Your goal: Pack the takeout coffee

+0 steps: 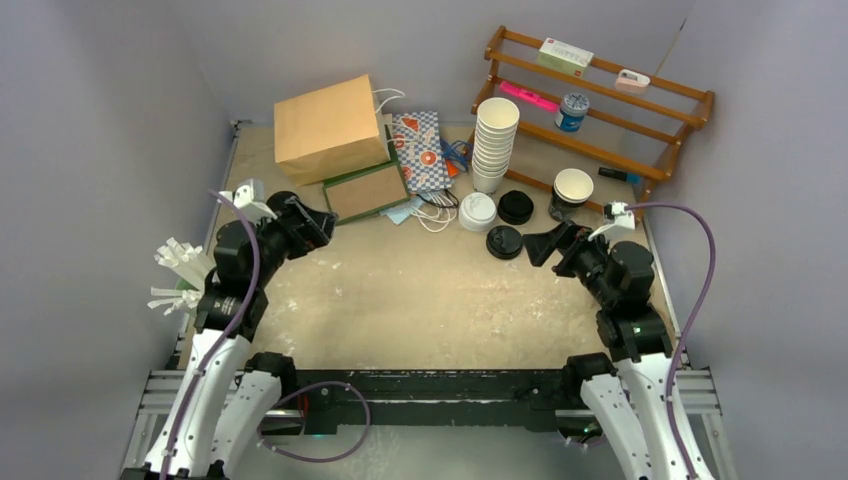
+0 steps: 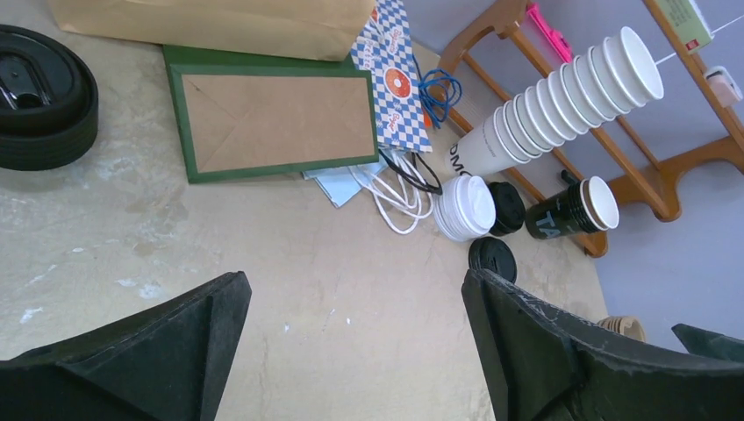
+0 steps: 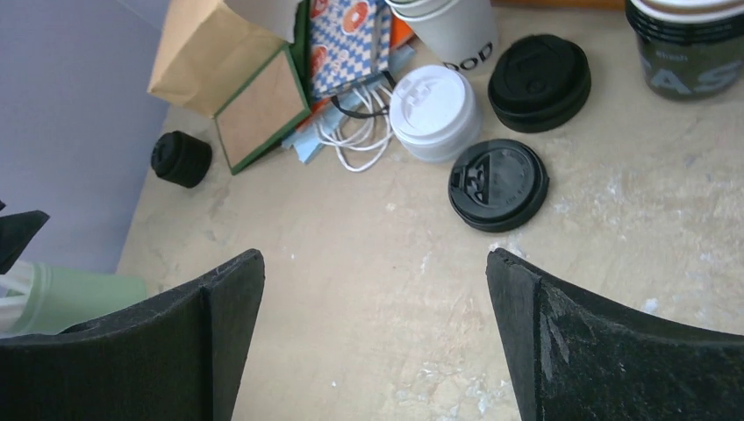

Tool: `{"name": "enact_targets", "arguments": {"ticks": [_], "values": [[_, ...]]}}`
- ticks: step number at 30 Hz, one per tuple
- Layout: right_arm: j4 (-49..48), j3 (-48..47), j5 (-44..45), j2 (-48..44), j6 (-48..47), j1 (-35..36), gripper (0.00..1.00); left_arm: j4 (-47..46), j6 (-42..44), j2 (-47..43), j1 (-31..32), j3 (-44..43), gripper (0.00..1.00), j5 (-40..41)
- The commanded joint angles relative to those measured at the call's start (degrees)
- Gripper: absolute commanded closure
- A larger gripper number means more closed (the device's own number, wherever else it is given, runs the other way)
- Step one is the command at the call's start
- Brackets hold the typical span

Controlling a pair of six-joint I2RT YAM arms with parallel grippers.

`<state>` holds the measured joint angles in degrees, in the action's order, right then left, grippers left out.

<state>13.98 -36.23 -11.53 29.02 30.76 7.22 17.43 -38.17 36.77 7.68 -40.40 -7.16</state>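
Cup lids sit at the back middle of the table as two low stacks. One is white, and a black one (image 1: 515, 207) (image 3: 538, 82) stands right beside it. A brown paper bag (image 1: 330, 128) stands at the back left. My left gripper (image 1: 312, 225) (image 2: 351, 289) is open over bare table, well left of the cups. Open as well, my right gripper (image 1: 540, 245) (image 3: 375, 263) hovers just in front of them with nothing between its fingers.
A loose black lid (image 1: 504, 242) (image 3: 497, 184) lies near the right gripper. Behind are a tall stack of white cups (image 1: 493, 143), a dark lidless cup (image 1: 571, 192) and a wooden rack (image 1: 600, 100). Flat bags (image 1: 365, 190) lie at the back left, with a black round stack (image 2: 39, 96) by them.
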Motion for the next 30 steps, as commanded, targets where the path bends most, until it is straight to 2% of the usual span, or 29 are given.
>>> {"name": "enact_targets", "arguments": {"ticks": [1, 8, 12, 16, 20, 26, 30], "values": [[0.34, 0.44, 3.53, 1.53, 1.85, 0.08, 0.02, -6.10, -0.33, 1.72, 0.14, 2.21, 0.00, -4.22], [3.32, -0.12, 6.06, 1.25, 4.02, 0.08, 0.02, -20.58, 2.07, 10.59, 0.14, 5.63, 0.00, -12.98], [7.25, -1.38, 9.92, 0.95, 5.71, 0.07, 0.02, -26.59, -0.49, 16.49, 0.14, 5.13, 0.00, -11.78], [12.04, -3.70, 11.72, 2.05, 6.73, 0.07, 0.02, -27.01, 0.09, 24.91, 0.14, -0.78, 0.00, -10.59], [14.17, -4.81, 10.06, 2.86, 6.98, 0.09, 0.02, -26.08, 2.45, 31.67, 2.00, -7.01, 0.00, -3.81], [14.27, -4.36, 10.60, 0.92, 5.54, 0.12, 0.02, -22.03, 7.76, 38.47, 6.95, -16.98, 0.00, 11.98], [13.78, -4.11, 11.34, -0.32, 5.04, 0.07, 0.02, -17.67, 14.54, 45.56, 11.68, -27.96, 0.00, 23.31]]}}
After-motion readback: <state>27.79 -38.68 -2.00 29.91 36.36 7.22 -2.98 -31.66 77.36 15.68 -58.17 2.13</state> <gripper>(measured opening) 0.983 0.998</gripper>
